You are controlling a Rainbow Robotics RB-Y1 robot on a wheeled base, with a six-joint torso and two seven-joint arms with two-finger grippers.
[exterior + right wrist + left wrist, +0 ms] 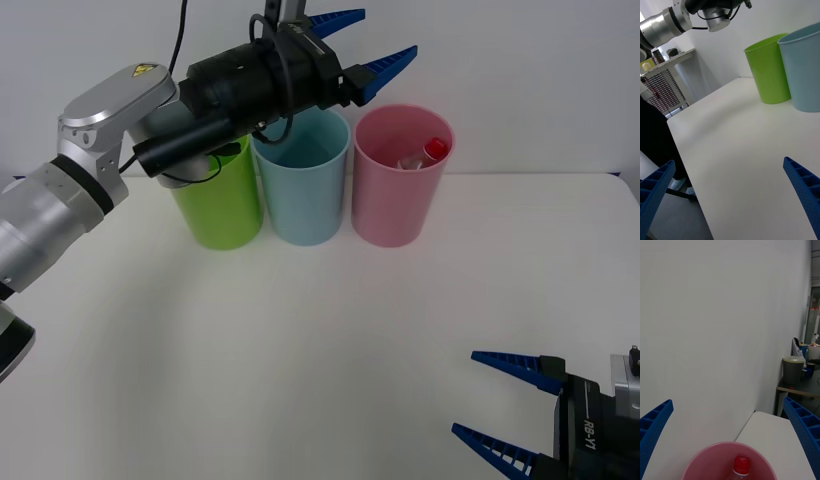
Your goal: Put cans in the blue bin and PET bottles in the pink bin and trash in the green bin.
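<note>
Three tall bins stand in a row at the back of the white table: the green bin [218, 200], the blue bin [302, 180] and the pink bin [402, 175]. A clear PET bottle [425, 155] with a red cap lies inside the pink bin, its cap [741, 465] showing below the pink bin's rim [703, 455] in the left wrist view. My left gripper [365, 45] hangs open above the bins, between the blue and pink rims, with nothing in it. My right gripper [505, 400] hangs open above the table's near right corner. The green bin [769, 69] and blue bin [803, 67] also appear in the right wrist view.
The white table [300, 340] stretches bare between the bins and the right gripper. A white wall stands right behind the bins. The left arm's black wrist [240, 90] overhangs the green bin. A shelf rack [662, 86] stands beyond the table's left edge.
</note>
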